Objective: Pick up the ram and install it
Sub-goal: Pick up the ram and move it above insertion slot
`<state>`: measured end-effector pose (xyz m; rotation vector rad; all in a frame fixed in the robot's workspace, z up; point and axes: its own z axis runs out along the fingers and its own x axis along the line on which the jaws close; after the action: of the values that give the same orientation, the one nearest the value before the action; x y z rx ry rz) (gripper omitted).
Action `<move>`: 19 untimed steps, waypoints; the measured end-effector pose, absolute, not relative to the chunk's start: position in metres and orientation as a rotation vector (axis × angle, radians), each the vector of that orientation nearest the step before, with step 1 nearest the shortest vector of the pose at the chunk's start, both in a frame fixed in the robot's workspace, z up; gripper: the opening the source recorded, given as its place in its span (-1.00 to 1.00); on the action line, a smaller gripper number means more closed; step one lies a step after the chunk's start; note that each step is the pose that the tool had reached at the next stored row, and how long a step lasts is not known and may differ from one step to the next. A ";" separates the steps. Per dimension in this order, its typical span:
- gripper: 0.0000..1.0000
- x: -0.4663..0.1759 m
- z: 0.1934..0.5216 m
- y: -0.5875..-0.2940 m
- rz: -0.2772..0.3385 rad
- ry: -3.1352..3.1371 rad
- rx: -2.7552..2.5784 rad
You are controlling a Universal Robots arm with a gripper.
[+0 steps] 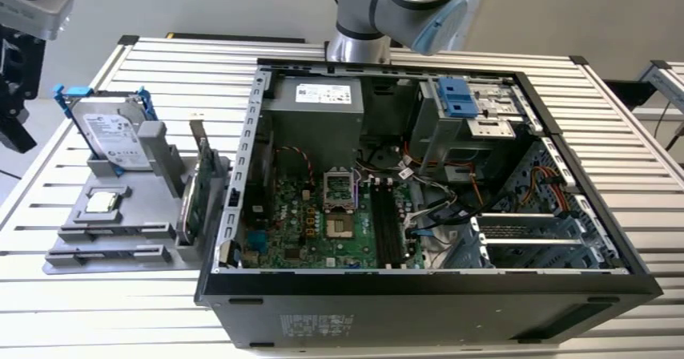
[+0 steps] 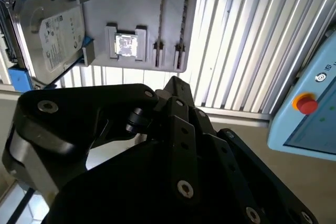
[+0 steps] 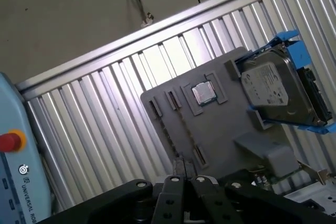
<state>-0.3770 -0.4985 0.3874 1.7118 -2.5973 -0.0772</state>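
Slatted table [image 1: 139, 54] bears one tray [image 1: 107, 243] holding one hard drive [image 1: 112, 131]; one hand [image 3: 185, 174] closed.

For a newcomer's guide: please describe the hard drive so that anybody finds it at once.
At the exterior view's left of the open computer case sits a grey holder. The hard drive leans at its far end. It alone is a silver box in a blue frame, far bigger than the square chip lying flat near it.
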 end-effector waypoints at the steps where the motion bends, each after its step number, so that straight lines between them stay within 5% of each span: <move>1: -1.00 -0.377 0.387 -0.498 -0.077 -2.587 1.727; 19: -1.00 -0.377 0.387 -0.498 -0.060 -2.372 2.017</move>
<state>-0.3774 -0.4984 0.3874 2.0175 -2.3725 -0.0599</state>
